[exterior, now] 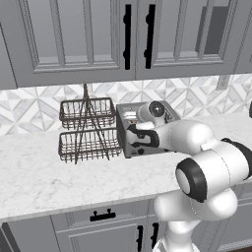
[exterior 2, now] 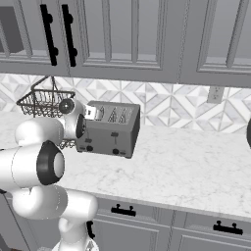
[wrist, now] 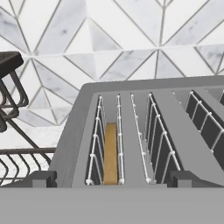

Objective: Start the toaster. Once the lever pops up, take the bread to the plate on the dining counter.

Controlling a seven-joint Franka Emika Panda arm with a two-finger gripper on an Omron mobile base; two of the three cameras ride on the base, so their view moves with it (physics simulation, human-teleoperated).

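Note:
The grey toaster [exterior: 129,140] [exterior 2: 110,130] stands on the marble worktop against the tiled wall, its black levers [exterior 2: 115,135] and knobs facing the front. The bread [wrist: 110,153], a golden slice, sits deep in the leftmost slot of the toaster [wrist: 131,89]. My gripper [wrist: 113,180] [exterior 2: 93,113] hovers over the toaster's left front top edge, open, one fingertip either side of the bread's slot and nothing between them. The arm hides part of the toaster's front in the left base view. The plate and the dining counter are out of view.
A two-tier wire basket rack [exterior: 88,128] [exterior 2: 44,100] [wrist: 11,105] stands close to the toaster's left. Wall cabinets hang overhead. The marble worktop [exterior 2: 186,166] stretches bare to the toaster's right, with a wall outlet [exterior 2: 214,94] behind.

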